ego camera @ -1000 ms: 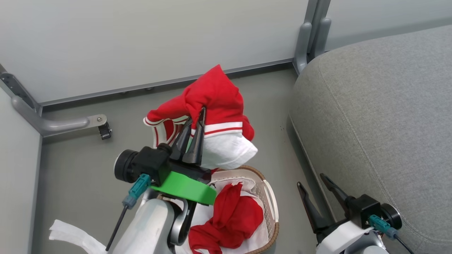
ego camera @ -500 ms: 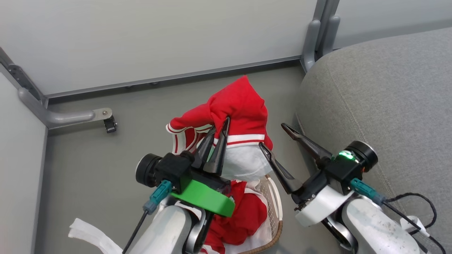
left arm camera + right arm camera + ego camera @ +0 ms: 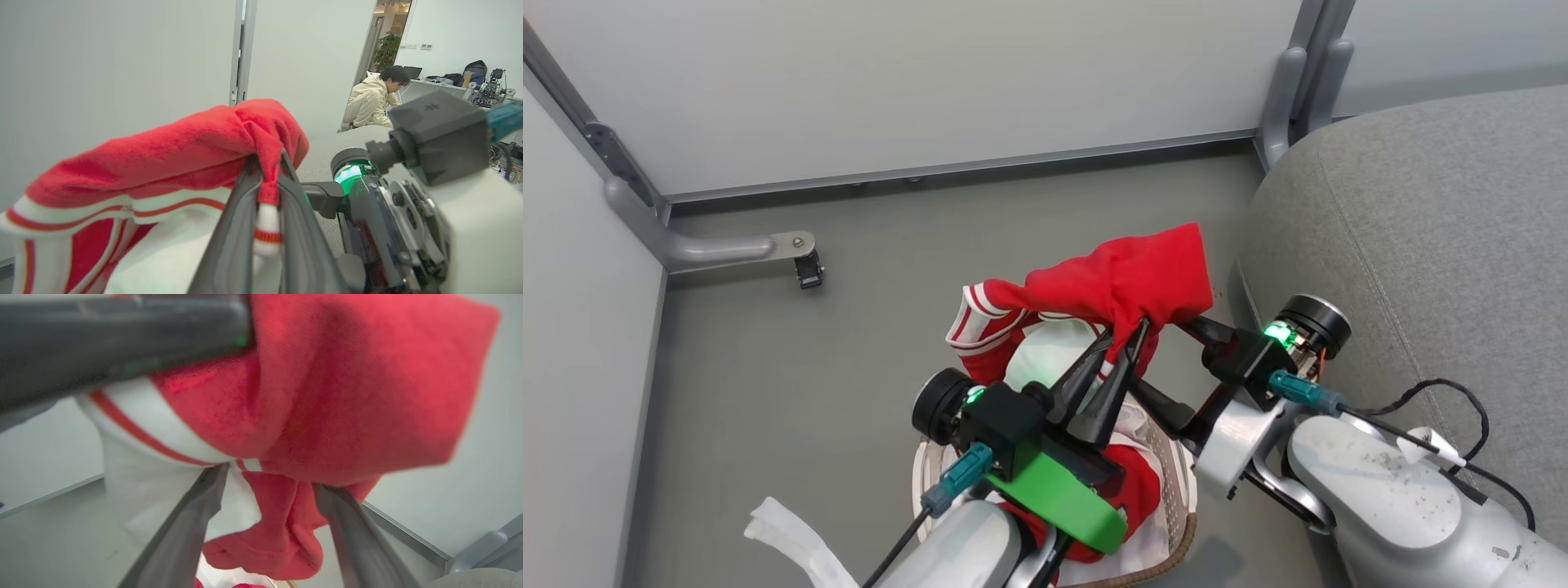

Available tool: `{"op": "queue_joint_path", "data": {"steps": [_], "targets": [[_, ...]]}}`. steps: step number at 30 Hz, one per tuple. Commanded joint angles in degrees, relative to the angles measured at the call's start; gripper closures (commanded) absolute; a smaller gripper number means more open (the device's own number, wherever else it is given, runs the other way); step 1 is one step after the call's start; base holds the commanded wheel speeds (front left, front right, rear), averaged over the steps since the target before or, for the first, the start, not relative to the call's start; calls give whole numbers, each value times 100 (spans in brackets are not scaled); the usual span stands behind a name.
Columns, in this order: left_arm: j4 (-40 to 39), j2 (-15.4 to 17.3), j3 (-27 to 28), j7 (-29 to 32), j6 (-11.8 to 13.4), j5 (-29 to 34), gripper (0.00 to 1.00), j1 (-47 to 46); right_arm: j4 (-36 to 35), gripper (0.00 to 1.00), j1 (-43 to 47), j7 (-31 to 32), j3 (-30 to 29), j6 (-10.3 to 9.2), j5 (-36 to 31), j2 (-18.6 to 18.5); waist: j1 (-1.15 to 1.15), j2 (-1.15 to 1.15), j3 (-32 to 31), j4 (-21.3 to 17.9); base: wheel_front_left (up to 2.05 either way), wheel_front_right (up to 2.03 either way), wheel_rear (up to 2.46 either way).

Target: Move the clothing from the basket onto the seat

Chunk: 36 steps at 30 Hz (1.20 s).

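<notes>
Red fabric with white panels and striped trim, the garment (image 3: 1123, 278) hangs above the basket (image 3: 1183, 498), a bunched fold of it pinched between the closed fingers of the left gripper (image 3: 1131, 333). The right gripper (image 3: 271, 477) sits just beneath, fingers spread apart with a hanging fold between them, gripping nothing. The seat (image 3: 1421, 229) lies to the robot's right of the garment, near but not under it, so the carry probably runs rightward, past the right arm. The garment's long axis runs left to right, its striped end away from the seat. More red clothing (image 3: 1137, 490) lies in the basket
</notes>
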Motion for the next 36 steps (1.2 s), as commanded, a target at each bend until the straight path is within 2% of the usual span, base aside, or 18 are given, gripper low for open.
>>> {"op": "queue_joint_path", "data": {"steps": [1, 9, 10, 11, 12, 24, 26, 27, 31, 36], "targets": [[-24, 5, -65, -5, -63, -48, 100, -111, 65, 0, -147, -10, 100, -4, 71, -72, 0, 0, 44, 77, 0, 0, 0], [17, 5, -400, -5, -192, -298, 100, -182, 102, 0, -463, -10, 368, -4, 263, -56, 0, 0, 149, 317, 0, 0, 0], [10, 4, -420, -5, -195, -332, 100, -185, 82, 50, -449, -10, 353, -5, 292, -40, 0, 0, 155, 338, 0, 0, 0], [2, 4, -432, -5, -204, -388, 100, -181, 71, 87, -443, -10, 370, -4, 287, -53, 0, 0, 166, 362, 0, 0, 0], [1, 4, -442, -5, -206, -407, 100, -186, 42, 100, -446, -10, 378, -4, 278, -59, 0, 0, 171, 378, 0, 0, 0], [69, 9, -331, -2, -148, -477, 100, -55, -247, 100, 0, -11, -347, -5, 156, -22, 0, 0, 168, 317, 0, 0, 0], [29, 13, -251, -2, -80, -466, 24, -6, -294, 100, 88, -10, -496, -5, 102, -1, 0, 0, 162, 242, 0, 0, 0], [6, 15, -229, -1, -53, -432, 0, 12, -322, 100, 155, -11, -600, -6, 64, 7, 0, 0, 159, 198, 0, 0, 0], [7, 13, -139, -1, 22, -271, 0, 11, -440, 100, 385, -10, -892, -6, -13, 34, 0, 0, 184, -63, 0, 0, 0], [141, 13, 10, -1, 59, -101, 0, 33, -549, 100, 665, -11, -1296, -6, -35, 43, 0, 0, 218, -618, 0, 0, 0]]}}
